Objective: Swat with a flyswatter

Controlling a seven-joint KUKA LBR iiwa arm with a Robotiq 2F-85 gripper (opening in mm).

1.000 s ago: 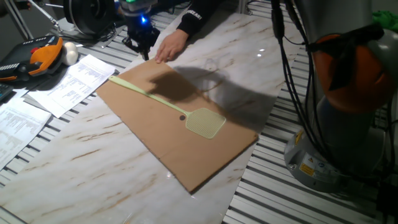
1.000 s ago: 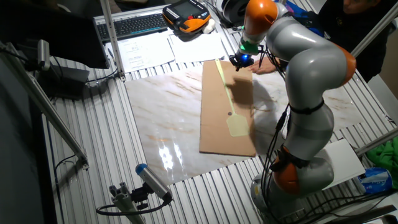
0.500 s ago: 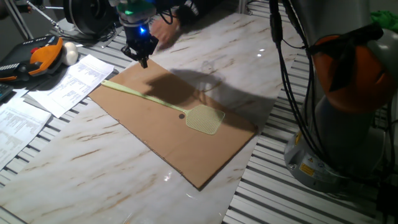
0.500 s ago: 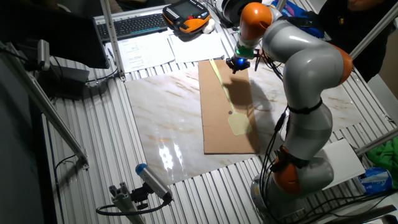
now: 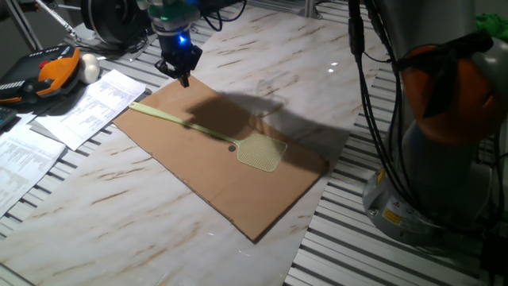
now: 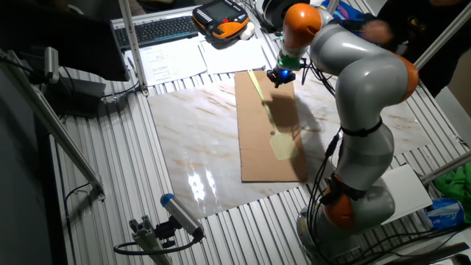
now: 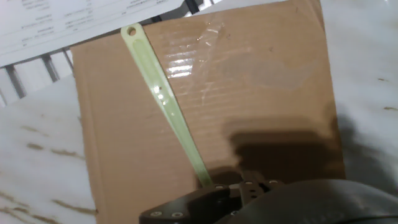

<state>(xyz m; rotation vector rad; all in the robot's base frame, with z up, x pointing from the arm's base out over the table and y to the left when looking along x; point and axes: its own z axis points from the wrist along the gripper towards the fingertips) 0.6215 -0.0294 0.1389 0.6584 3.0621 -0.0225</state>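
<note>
So the flyswatter [image 5: 208, 133] lies flat on the cardboard [image 5: 198, 179] on the table [image 5: 103, 214], just below and beside the pincer [image 5: 183, 74]. Its handle end sits nearest the pincer, long axis running away to the mesh head. The pincer's clenched; it holds nothing.

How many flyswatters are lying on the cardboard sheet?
1. The flyswatter lies diagonally across the cardboard sheet, its handle end toward the gripper.
</note>
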